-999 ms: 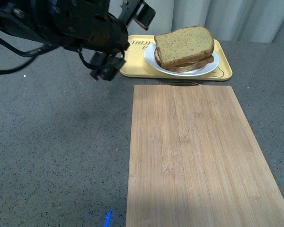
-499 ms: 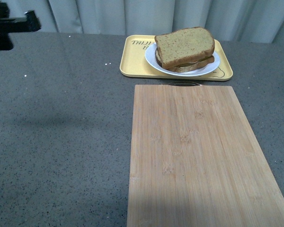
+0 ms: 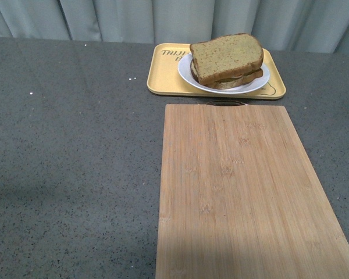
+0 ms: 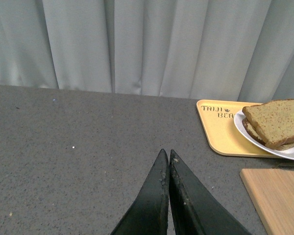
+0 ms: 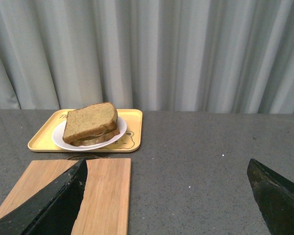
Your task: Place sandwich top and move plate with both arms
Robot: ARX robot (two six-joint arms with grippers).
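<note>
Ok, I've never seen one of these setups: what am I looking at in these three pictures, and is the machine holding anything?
It is a robot with two arms, each ending in a two-fingered gripper. One picture comes from a camera on its body, facing forward; neither arm shows there. The other two come from cameras on the wrists, looking along each gripper.

On the grey speckled table lies a wooden cutting board. Behind it sits a yellow tray carrying a white plate. On the plate is a sandwich, its top slice already in place.

The left gripper has its black fingers pressed together, holding nothing. The right gripper is spread wide open, also empty. Both hang above the table, away from the plate.
</note>
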